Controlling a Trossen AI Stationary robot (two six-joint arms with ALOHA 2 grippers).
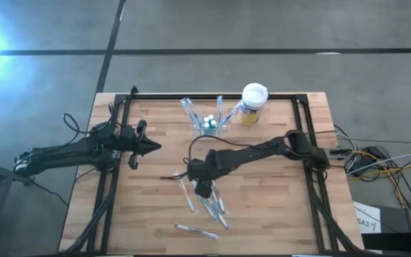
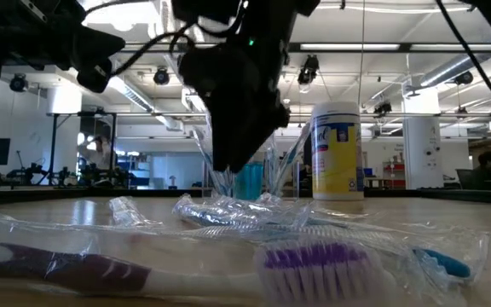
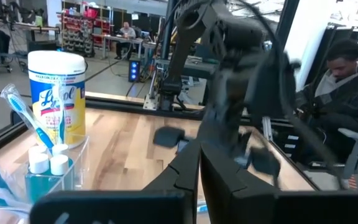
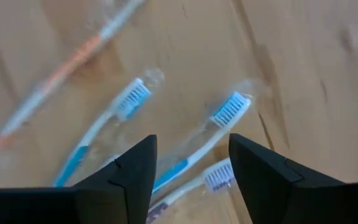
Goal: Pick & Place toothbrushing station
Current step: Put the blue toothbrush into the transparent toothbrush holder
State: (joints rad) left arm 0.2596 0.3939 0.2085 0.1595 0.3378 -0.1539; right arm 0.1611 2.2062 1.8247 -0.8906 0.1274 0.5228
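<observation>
the white-lidded canister [image 1: 252,104] stands upright at the far edge of the wooden tabletop [image 1: 155,207]. its yellow label reads "lysol" in blue script, legible in the left wrist view [image 3: 58,99]; the smaller print above the name is too fine to read. no other writing can be read on the things on the tabletop.

the toothbrushing station [image 1: 212,123] is a clear, nearly colourless holder standing upright at the far middle of the tabletop, just beside the canister on the left arm's side and apart from it. its open top faces up. several wrapped toothbrushes [image 1: 188,111] stand in it, handles fanning up and outward, with small white caps among them. in the low view it shows behind the right arm, with a teal tint low down [image 2: 247,181]. seen from above it has no clear long axis.

the right gripper [image 1: 203,189] hangs low over a loose cluster of wrapped toothbrushes [image 1: 212,207] lying flat at the near middle of the tabletop. its fingers [image 4: 126,174] are spread apart with nothing between them; blue-bristled brushes [image 4: 229,109] lie on the wood below the gap.

the left gripper [image 1: 147,146] waits above the left part of the tabletop, well apart from the holder, fingers pressed together and holding nothing.

one more wrapped toothbrush [image 1: 195,230] lies alone near the front edge. a seated person [image 3: 347,81] shows beyond the tabletop.
</observation>
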